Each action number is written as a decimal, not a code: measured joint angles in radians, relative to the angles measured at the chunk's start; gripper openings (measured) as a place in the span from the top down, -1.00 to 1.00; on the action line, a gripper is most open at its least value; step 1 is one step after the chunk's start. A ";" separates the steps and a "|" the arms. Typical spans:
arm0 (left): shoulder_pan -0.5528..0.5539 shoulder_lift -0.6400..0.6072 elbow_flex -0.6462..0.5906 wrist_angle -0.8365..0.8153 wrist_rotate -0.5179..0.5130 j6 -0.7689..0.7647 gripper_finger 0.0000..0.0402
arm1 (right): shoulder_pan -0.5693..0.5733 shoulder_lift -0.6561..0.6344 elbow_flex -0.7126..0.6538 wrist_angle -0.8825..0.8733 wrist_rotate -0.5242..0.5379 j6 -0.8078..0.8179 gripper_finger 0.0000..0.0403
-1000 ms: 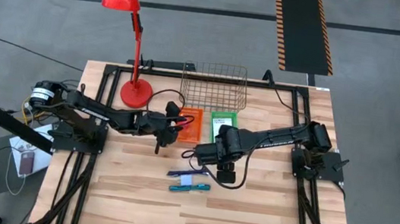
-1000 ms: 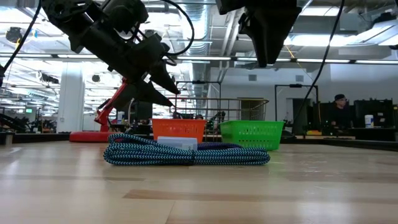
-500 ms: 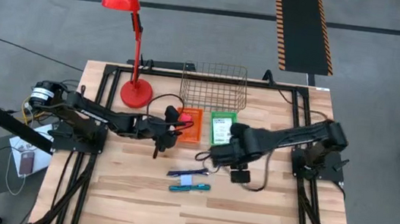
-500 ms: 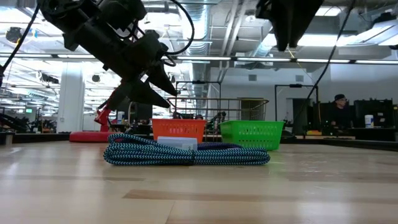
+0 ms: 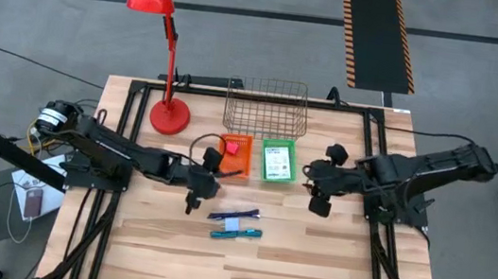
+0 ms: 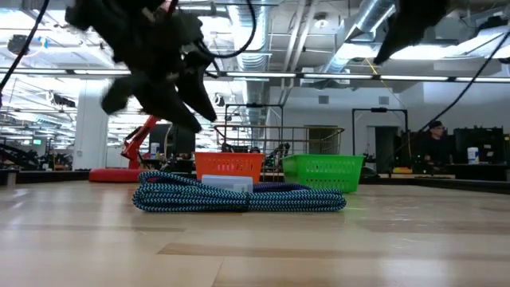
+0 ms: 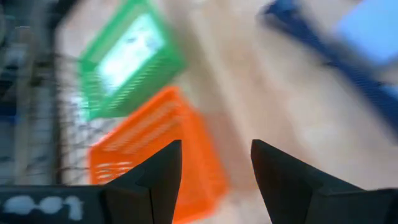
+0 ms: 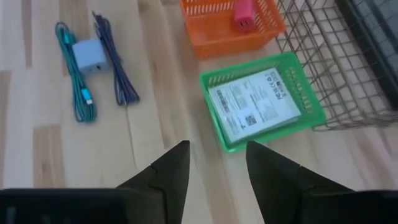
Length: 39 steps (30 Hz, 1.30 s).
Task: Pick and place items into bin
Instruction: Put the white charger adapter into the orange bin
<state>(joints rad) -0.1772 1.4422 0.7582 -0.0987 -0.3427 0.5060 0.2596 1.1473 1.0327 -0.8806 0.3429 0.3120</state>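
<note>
A teal cable point(image 5: 235, 234) and a purple cable point(image 5: 232, 217) lie coiled on the table with a pale blue block point(image 8: 91, 53) between them. The orange bin point(image 5: 236, 157) holds a red-pink piece point(image 8: 243, 12). A white printed card point(image 8: 253, 102) lies flat in the green bin point(image 5: 277, 159). My left gripper point(image 5: 208, 182) is open above the table just near-left of the orange bin, empty in its wrist view point(image 7: 216, 180). My right gripper point(image 5: 313, 178) is open in the air right of the green bin, also empty point(image 8: 217, 180).
A wire basket point(image 5: 267, 109) stands behind the two bins at the far edge. A red desk lamp point(image 5: 168, 113) has its base far-left of the orange bin. Bare wood stretches along the near half of the table.
My right gripper has swung away from above the cables and the green bin toward the table's right edge and risen. My left gripper has drawn back from over the orange bin toward the near-left; the red-pink piece lies uncovered in that bin.
</note>
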 joint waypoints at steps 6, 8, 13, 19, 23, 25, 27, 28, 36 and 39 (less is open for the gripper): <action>-0.045 0.000 0.215 -0.331 0.191 -0.026 0.09 | 0.000 -0.079 -0.156 0.174 0.004 0.042 0.24; -0.058 0.000 0.271 -0.385 0.229 -0.007 0.09 | 0.000 -0.085 -0.192 0.233 0.013 0.053 0.23; -0.071 -0.002 0.373 -0.429 0.311 -0.003 0.09 | 0.000 -0.080 -0.269 0.350 0.153 0.108 0.25; -0.071 -0.001 0.393 -0.349 0.317 -0.033 0.09 | 0.004 -0.080 -0.357 0.420 0.317 0.229 0.25; -0.070 -0.001 0.393 -0.325 0.294 -0.034 0.09 | 0.019 -0.082 -0.393 0.431 0.376 0.338 0.23; -0.070 -0.001 0.393 -0.325 0.293 -0.020 0.09 | 0.034 -0.081 -0.413 0.435 0.413 0.392 0.23; -0.070 -0.001 0.393 -0.325 0.292 -0.012 0.09 | 0.053 -0.081 -0.425 0.443 0.452 0.446 0.24; -0.070 -0.001 0.393 -0.324 0.288 -0.027 0.09 | 0.064 -0.081 -0.429 0.441 0.467 0.469 0.24; -0.065 -0.001 0.393 -0.294 0.251 -0.370 0.09 | 0.134 -0.081 -0.433 0.447 0.497 0.507 0.22; -0.059 -0.001 0.392 -0.303 0.254 -0.468 0.09 | 0.153 -0.081 -0.433 0.444 0.497 0.527 0.22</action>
<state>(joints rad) -0.2361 1.4414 1.1503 -0.4012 -0.0887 0.0380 0.4122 1.0664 0.5995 -0.4369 0.8402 0.8388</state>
